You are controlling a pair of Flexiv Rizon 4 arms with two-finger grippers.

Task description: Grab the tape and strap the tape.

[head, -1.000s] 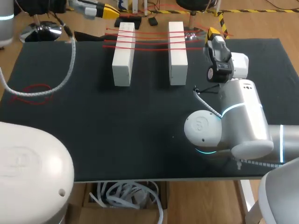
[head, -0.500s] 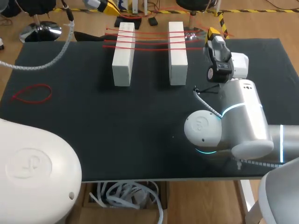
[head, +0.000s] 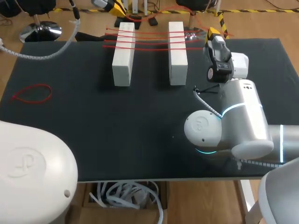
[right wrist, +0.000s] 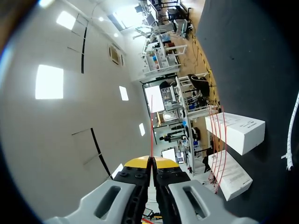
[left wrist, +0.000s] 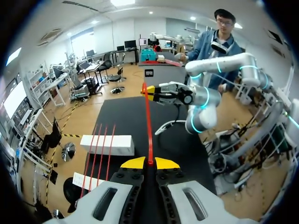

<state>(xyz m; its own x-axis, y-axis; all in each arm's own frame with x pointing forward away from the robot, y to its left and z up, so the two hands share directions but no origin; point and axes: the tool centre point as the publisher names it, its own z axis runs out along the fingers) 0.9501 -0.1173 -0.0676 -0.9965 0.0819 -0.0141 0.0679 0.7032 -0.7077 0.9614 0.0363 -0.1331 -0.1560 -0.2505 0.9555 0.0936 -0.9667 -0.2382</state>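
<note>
Two white blocks (head: 123, 53) (head: 177, 52) stand side by side at the table's far edge, with several red bands (head: 149, 40) stretched across both. My left gripper (head: 111, 5) (left wrist: 150, 163) hangs beyond the far edge, past the left block, shut on a thin red band (left wrist: 148, 121). The band runs slack from it to my right gripper (head: 214, 31) (left wrist: 148, 88), which is to the right of the right block. The right gripper (right wrist: 152, 161) is shut on the band's other end (right wrist: 151, 137). A loose red band (head: 32, 93) lies at the table's left.
My right arm's elbow and base (head: 229, 126) take up the table's right half. The left arm's white cable (head: 56, 51) hangs over the far left corner. A white arm link (head: 32, 172) fills the near left.
My left gripper has moved right and farther back beyond the far edge. Its cable has lifted off the loose red band on the left. The right arm has kept still.
</note>
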